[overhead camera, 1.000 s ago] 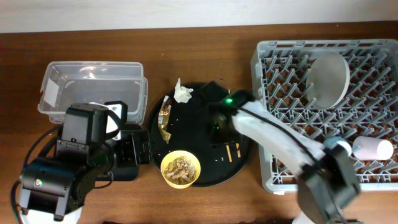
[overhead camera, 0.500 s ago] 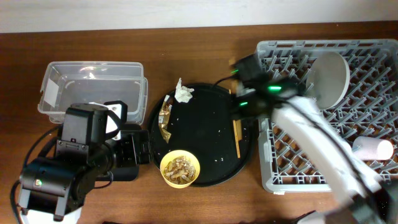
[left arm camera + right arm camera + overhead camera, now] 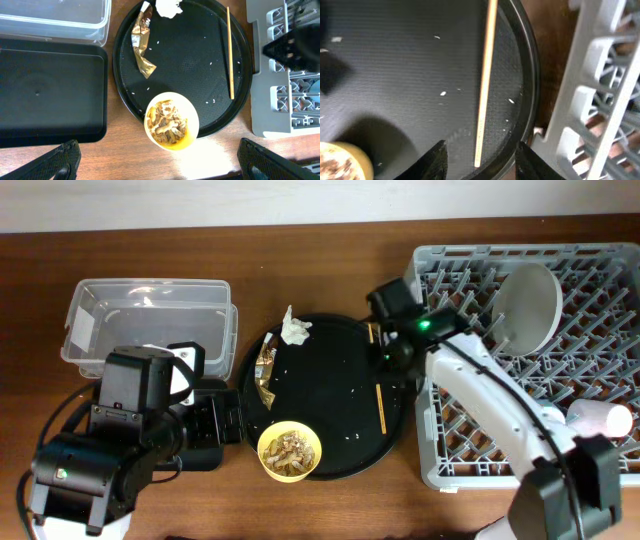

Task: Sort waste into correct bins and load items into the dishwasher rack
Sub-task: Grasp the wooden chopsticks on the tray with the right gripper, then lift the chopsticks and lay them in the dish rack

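One wooden chopstick (image 3: 380, 405) lies along the right side of the large round black tray (image 3: 330, 395); it also shows in the left wrist view (image 3: 229, 55) and the right wrist view (image 3: 485, 75). My right gripper (image 3: 480, 155) is open and empty above the chopstick; in the overhead view it (image 3: 392, 362) hangs over the tray's right edge. On the tray are a white napkin (image 3: 293, 330), a gold wrapper (image 3: 264, 372) and a yellow bowl (image 3: 290, 450) with food scraps. My left gripper (image 3: 160, 165) is wide open and empty. The blue cup is partly in view in the rack.
The grey rack (image 3: 470, 450) stands on the right and holds the upright pale plate (image 3: 528, 305) and a pink cup (image 3: 600, 418). The clear tub (image 3: 145, 320) is at the back left. The shallow black tray (image 3: 50, 90) lies in front of it, mostly under my left arm.
My right arm swung from the middle of the round tray towards the rack and now sits over the tray's right edge. The chopstick now lies in plain view. The left arm has not moved.
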{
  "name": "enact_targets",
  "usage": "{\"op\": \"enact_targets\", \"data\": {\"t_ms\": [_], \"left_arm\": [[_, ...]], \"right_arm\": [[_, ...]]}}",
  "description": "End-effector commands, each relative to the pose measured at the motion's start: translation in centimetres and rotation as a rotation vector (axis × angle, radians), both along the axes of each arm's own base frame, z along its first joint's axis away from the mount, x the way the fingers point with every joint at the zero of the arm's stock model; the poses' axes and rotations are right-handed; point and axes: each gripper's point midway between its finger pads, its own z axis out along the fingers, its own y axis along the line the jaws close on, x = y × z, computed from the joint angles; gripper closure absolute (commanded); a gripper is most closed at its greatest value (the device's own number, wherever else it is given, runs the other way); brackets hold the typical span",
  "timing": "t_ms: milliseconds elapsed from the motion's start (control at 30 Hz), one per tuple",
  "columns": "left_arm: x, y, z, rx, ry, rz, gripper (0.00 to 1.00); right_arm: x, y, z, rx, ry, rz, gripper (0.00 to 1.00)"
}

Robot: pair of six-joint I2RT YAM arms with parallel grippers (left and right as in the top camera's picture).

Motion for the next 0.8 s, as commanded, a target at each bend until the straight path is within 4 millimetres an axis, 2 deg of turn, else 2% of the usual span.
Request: {"op": "enact_targets", "data": {"t_ms": [0, 33, 67, 133, 167, 233, 267, 300, 333, 400, 433, 467, 500, 533, 567, 600, 633, 667, 700, 733, 767], "left_arm": [[0.0, 0.1, 0.1, 0.001, -0.006, 0.007, 0.0], [0.0, 0.1, 0.1, 0.001, -0.006, 0.007, 0.0], [0.0, 0.1, 0.1, 0.001, -0.006, 0.007, 0.0], [0.0, 0.1, 0.1, 0.001, -0.006, 0.007, 0.0], [0.0, 0.1, 0.1, 0.001, -0.006, 0.007, 0.0], [0.0, 0.1, 0.1, 0.001, -0.006, 0.007, 0.0], [0.0, 0.1, 0.1, 0.001, -0.006, 0.007, 0.0], [0.0, 0.1, 0.1, 0.001, -0.006, 0.007, 0.0], [0.0, 0.1, 0.1, 0.001, -0.006, 0.007, 0.0], [0.0, 0.1, 0.1, 0.001, -0.006, 0.007, 0.0], [0.0, 0.1, 0.1, 0.001, -0.006, 0.007, 0.0], [0.0, 0.1, 0.1, 0.001, -0.006, 0.007, 0.0], [0.0, 0.1, 0.1, 0.001, -0.006, 0.007, 0.0], [0.0, 0.1, 0.1, 0.001, -0.006, 0.007, 0.0], [0.0, 0.1, 0.1, 0.001, -0.006, 0.007, 0.0], [0.0, 0.1, 0.1, 0.001, -0.006, 0.007, 0.0], [0.0, 0.1, 0.1, 0.001, -0.006, 0.007, 0.0], [0.0, 0.1, 0.1, 0.001, -0.006, 0.006, 0.0], [0.0, 0.1, 0.1, 0.001, -0.006, 0.007, 0.0], [0.0, 0.1, 0.1, 0.001, -0.006, 0.006, 0.0], [0.0, 0.1, 0.1, 0.001, -0.006, 0.007, 0.0]], "right_arm": [[1.2, -1.3, -5.6, -0.089, 0.048, -0.117, 0.62], [1.3, -1.2, -6.9, -0.099, 0.066, -0.116, 0.62], [1.0, -0.8, -9.2, -0.099, 0.124, -0.109, 0.62], [0.0, -0.6, -11.8, -0.101, 0.21, -0.103, 0.7], [0.1, -0.1, -11.9, -0.08, 0.208, -0.097, 0.74], [0.1, 0.2, -11.6, -0.062, 0.21, -0.091, 0.96], [0.1, 0.1, -11.1, -0.065, 0.206, -0.091, 0.96], [0.6, 0.2, -9.0, -0.049, 0.168, -0.092, 0.96], [1.7, 0.3, -3.2, -0.005, 0.036, -0.096, 0.96], [2.6, -1.6, 1.9, -0.01, -0.116, -0.138, 0.96], [2.9, -4.5, 5.0, -0.042, -0.212, -0.205, 0.96], [3.3, -6.9, 6.7, -0.072, -0.265, -0.24, 0.96], [3.6, -9.1, 6.9, -0.096, -0.27, -0.249, 0.96], [3.7, -10.6, 5.8, -0.133, -0.235, -0.236, 0.96], [3.8, -11.6, 3.9, -0.157, -0.179, -0.237, 0.96], [3.8, -11.6, 1.6, -0.169, -0.109, -0.21, 0.96], [3.5, -10.6, 0.7, -0.129, -0.067, -0.161, 0.72], [3.6, -10.2, 2.6, -0.094, -0.105, -0.157, 0.44], [3.6, -9.9, 4.9, -0.065, -0.154, -0.155, 0.4], [3.1, -9.4, 9.8, -0.006, -0.257, -0.148, 0.38], [2.1, -8.8, 14.0, 0.059, -0.352, -0.133, 0.34]]}}
